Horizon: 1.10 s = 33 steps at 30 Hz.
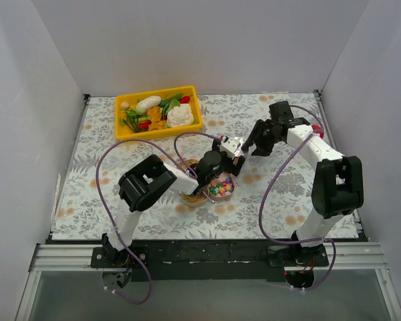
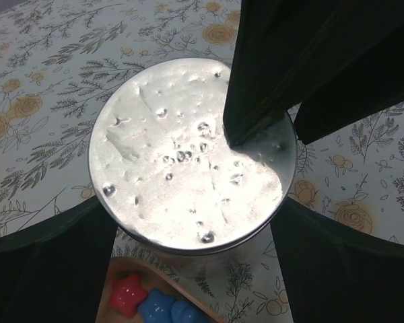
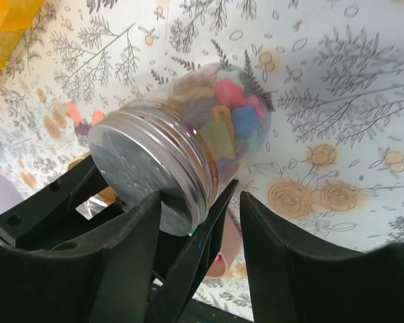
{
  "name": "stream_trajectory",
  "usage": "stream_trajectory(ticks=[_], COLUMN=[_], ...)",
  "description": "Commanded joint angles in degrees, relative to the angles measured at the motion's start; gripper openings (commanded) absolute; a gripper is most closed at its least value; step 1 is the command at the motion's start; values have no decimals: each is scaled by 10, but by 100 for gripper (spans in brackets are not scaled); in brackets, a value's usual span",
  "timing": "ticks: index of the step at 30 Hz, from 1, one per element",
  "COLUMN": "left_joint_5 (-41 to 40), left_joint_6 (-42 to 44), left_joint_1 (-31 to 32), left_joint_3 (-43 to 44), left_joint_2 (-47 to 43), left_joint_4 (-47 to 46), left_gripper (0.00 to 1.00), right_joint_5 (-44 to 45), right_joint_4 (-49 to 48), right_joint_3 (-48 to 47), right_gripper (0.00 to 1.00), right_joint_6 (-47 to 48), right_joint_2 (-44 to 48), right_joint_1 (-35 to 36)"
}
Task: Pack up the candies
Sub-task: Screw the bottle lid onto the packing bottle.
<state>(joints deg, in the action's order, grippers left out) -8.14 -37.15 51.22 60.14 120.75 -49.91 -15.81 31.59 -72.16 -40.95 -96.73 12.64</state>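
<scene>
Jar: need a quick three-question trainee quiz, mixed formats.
1. True or false: the jar is empty.
2. The left gripper holds the jar: A) at its lid B) at its base C) not at all.
3. Fill in: the right gripper has its jaws ____.

Key: 1 false, it is full of candies. 2 A. 3 open.
</scene>
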Motion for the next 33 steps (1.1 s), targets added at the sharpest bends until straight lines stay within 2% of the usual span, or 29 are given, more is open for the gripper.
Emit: stream_trajectory(ticks=[1, 8, 13, 18, 26, 33], left_joint_5=[13, 15, 14, 12, 8, 7], left_joint_6=[-10, -10, -10, -15, -23, -29], left_joint_1=[7, 7, 7, 6, 7, 6], left_joint_3=[1, 2, 2, 1, 7, 7], left_joint_2=[-15, -16, -17, -17, -14, -13], left_joint_4=[24, 31, 32, 33, 43, 47], left_gripper=[75, 77, 79, 79, 79, 80], right_joint_5=[57, 87, 79, 91, 118, 143], right_joint_4=[15, 7, 18, 18, 1, 13], right_joint_3=[-59, -83, -83, -64, 4, 21], right_gripper=[59, 57, 42, 36, 36, 45], right_joint_6=[59, 124, 149, 160, 173, 194], right_joint_2=[-14, -44, -58, -49, 7, 21], right_joint_1=[2, 2, 4, 9, 18, 24])
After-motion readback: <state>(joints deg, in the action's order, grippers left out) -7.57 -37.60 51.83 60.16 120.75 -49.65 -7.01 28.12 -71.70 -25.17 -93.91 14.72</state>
